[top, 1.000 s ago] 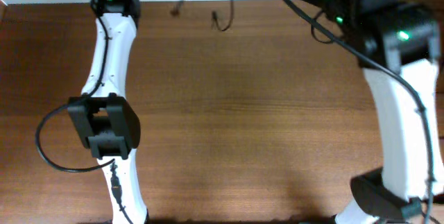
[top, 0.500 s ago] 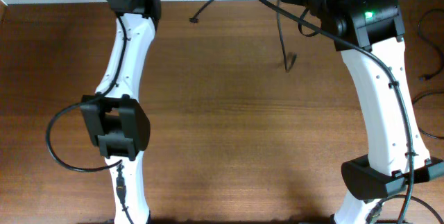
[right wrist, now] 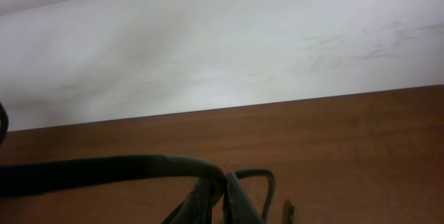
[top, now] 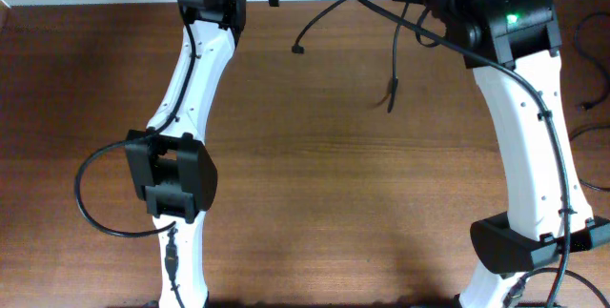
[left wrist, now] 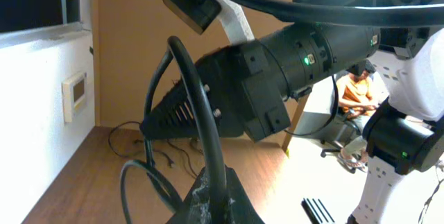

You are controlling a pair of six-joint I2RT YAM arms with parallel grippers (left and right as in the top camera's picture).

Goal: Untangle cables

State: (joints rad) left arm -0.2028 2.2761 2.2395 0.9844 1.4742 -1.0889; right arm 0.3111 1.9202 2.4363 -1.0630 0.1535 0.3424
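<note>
Black cables (top: 395, 60) dangle above the wooden bench (top: 305, 184), plug ends apart; my left pincer (left wrist: 211, 193) and right pincer (right wrist: 218, 200) are each clamped on one.

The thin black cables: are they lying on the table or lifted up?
Lifted: the left claw and right claw each pinch the cables, whose plug ends dangle above the table.

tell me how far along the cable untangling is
Little looks finished. The thin black cables hang above the brown wooden table, ends dangling. In hand: left claw and right claw each pinch a cord. To do: strands look looped together near the claws, so separating them and laying them out.
</note>
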